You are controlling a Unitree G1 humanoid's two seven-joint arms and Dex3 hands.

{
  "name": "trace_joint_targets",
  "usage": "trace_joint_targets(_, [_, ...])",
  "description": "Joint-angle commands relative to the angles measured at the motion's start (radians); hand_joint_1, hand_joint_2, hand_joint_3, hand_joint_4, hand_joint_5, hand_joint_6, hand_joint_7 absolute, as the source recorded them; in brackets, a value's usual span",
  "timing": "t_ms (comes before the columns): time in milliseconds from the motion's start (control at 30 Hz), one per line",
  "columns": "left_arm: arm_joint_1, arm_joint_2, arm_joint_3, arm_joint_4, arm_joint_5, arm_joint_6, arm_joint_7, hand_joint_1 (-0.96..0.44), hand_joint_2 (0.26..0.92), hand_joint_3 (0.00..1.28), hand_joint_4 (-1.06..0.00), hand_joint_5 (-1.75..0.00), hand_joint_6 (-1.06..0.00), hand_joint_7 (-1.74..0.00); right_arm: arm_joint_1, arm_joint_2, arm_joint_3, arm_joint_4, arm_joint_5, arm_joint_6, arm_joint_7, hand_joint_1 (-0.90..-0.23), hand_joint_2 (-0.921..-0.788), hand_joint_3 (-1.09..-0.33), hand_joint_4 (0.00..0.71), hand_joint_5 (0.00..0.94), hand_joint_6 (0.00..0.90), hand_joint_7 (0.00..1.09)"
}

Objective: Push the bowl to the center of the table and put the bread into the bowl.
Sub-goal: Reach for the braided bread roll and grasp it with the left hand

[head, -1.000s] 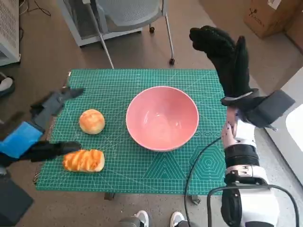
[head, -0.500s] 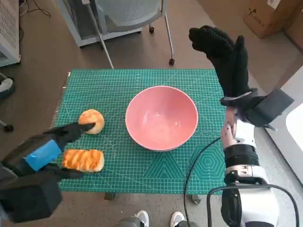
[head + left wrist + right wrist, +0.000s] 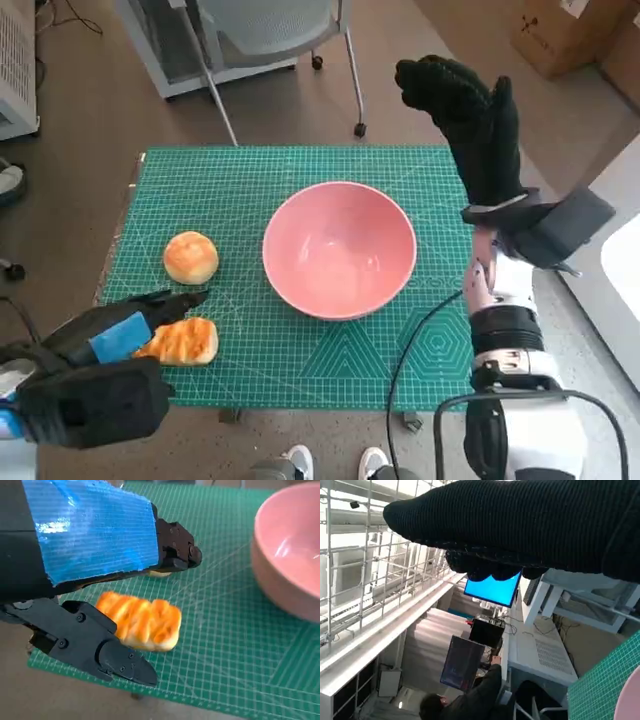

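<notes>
Left hand (image 3: 120, 335) open around long bread (image 3: 181, 341); bowl (image 3: 339, 249) central.

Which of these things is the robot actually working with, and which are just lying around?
Part of the job:
pink bowl
striped bread loaf, which the left hand is straddling with open fingers
round bread roll
green mat on the table

Just lying about:
chair
cardboard box
right hand, raised and idle
</notes>
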Motion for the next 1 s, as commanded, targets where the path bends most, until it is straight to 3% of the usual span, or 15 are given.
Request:
trace_joint_targets(33, [-0.022,-0.011,-0.06,0.039,0.05,0.01,0.016,-0.04,0.722,0.01,-0.12,0.0,-0.28,0.0,0.027,0.004,0.005,0.001,0.001,0.009,-0.005,-0.609,-0.921,-0.509,0.248,0.008,0.408,0.03])
trace_joint_targets(533, [-0.044,-0.112,-0.245,0.283,0.294,-0.168,0.211,-0.02,0.749,0.01,-0.18,-0.02,-0.34,-0.02,0.042,-0.003,0.014,-0.009,-0.004,-0.006,-0.005,-0.608,-0.921,-0.506,0.25,0.005,0.391,0.01])
trace_joint_targets(800, [-0.06,-0.161,-0.282,0.403,0.397,-0.266,0.294,-0.03,0.807,0.02,-0.32,-0.02,-0.43,-0.02,0.05,-0.004,0.018,-0.016,-0.004,-0.011,-0.003,-0.61,-0.921,-0.505,0.252,0.004,0.39,0.01])
trace_joint_targets(1000, [-0.076,-0.193,-0.288,0.465,0.434,-0.314,0.312,0.01,0.867,0.02,-0.53,-0.04,-0.59,-0.04,0.059,-0.002,0.021,-0.024,-0.002,-0.016,0.002,-0.612,-0.921,-0.514,0.249,0.002,0.38,0.01])
